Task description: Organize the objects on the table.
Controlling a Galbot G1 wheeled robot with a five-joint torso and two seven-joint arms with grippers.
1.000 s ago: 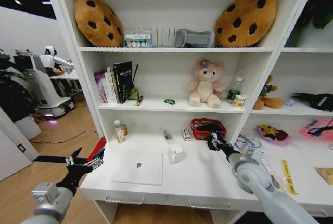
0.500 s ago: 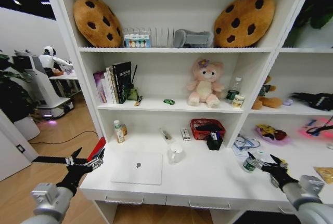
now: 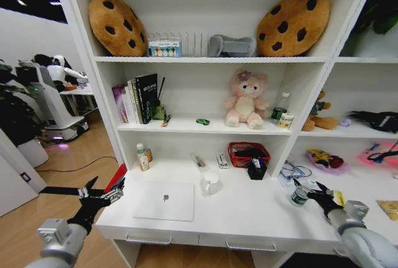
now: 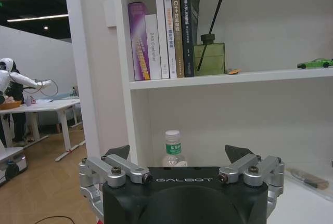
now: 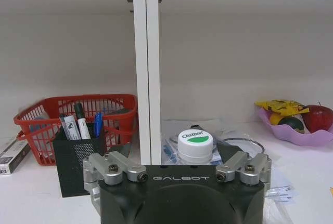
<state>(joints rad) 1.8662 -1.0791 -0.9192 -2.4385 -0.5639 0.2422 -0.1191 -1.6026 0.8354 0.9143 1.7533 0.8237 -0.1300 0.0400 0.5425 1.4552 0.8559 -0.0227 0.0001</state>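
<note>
white desk top [image 3: 249, 209] carries the clutter, so everything below is placed off the silver laptop [image 3: 165, 201], which lies shut and flat toward the robot's left end of the desk, just back from the front edge.

right gripper [image 3: 309, 191] is low over the desk, well to the right of the laptop, fingers spread w/ the small water bottle standing upright btwn them. in the right wrist view the bottle's white lid w/ green label [image 5: 195, 142] sits centred in the gap of the gripper [image 5: 177, 157]; can't tell if either finger touches it, no squeeze visible.

left gripper [image 3: 101, 195] hangs off the desk's left end, just left of the laptop, over the wood floor, fingers apart and holding nothing. left wrist view shows the same spread fingers [image 4: 179, 157] facing the shelf unit.

behind and right of the laptop: a white mug [image 3: 210, 183] close by, then a black mesh pen cup [image 3: 256, 168] w/ pens [image 5: 83, 125] upright in it, touching the front of a red basket [image 3: 249, 152].

tiny green toy car [image 3: 203, 121] is on the shelf board above the laptop, left of the pink plush bear [image 3: 246, 99].
</note>
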